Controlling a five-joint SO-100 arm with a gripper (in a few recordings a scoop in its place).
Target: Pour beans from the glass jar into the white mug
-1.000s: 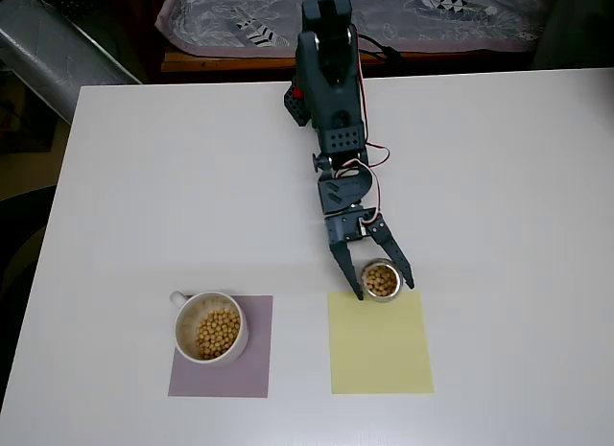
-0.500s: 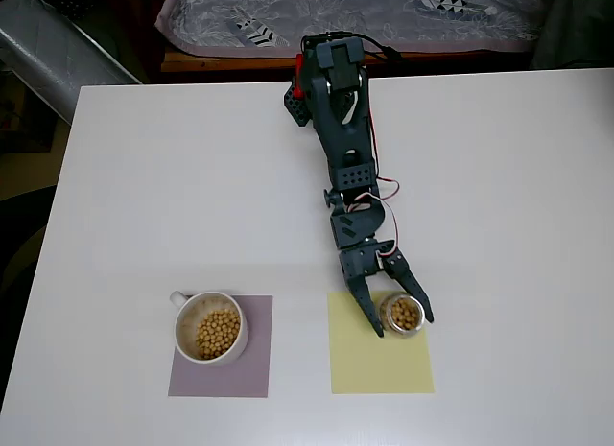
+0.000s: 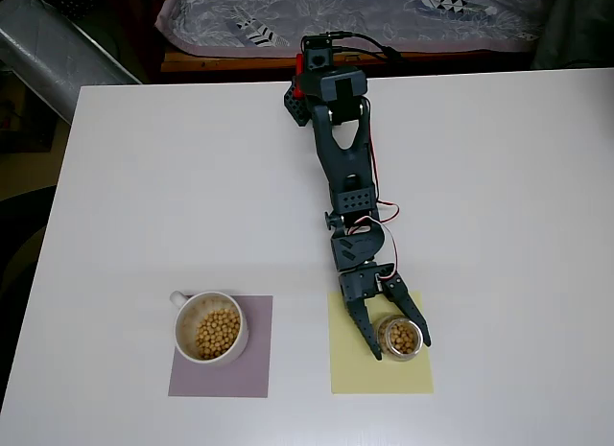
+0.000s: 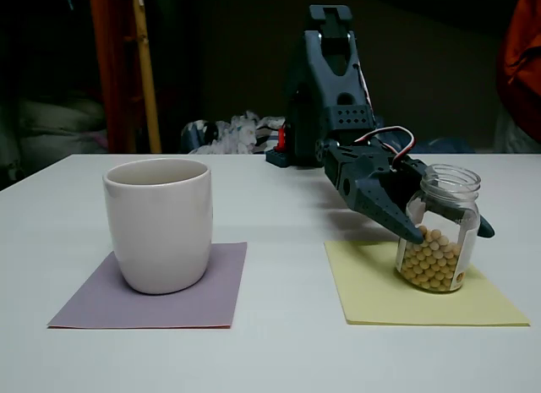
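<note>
The glass jar (image 3: pixel 403 338) (image 4: pixel 438 228) stands upright on a yellow mat (image 3: pixel 369 369) (image 4: pixel 376 283), roughly half full of tan beans (image 4: pixel 429 262). My dark gripper (image 3: pixel 401 348) (image 4: pixel 452 234) is shut on the jar, one finger on each side of it below the neck. The white mug (image 3: pixel 179 323) (image 4: pixel 158 228) sits on a purple mat (image 3: pixel 254 369) (image 4: pixel 207 292) to the left in both views, apart from the gripper. In the overhead view more beans (image 3: pixel 217 333) lie inside the mug, and its small handle (image 3: pixel 177 297) points up-left.
The arm's base (image 3: pixel 317 82) stands at the far edge of the white table (image 3: pixel 144 197). Patterned cloth (image 3: pixel 384 10) lies beyond that edge. Bare tabletop surrounds both mats.
The arm has stretched toward the near edge, carrying the jar from the far edge of the yellow mat onto the mat's right half. The mug has not moved.
</note>
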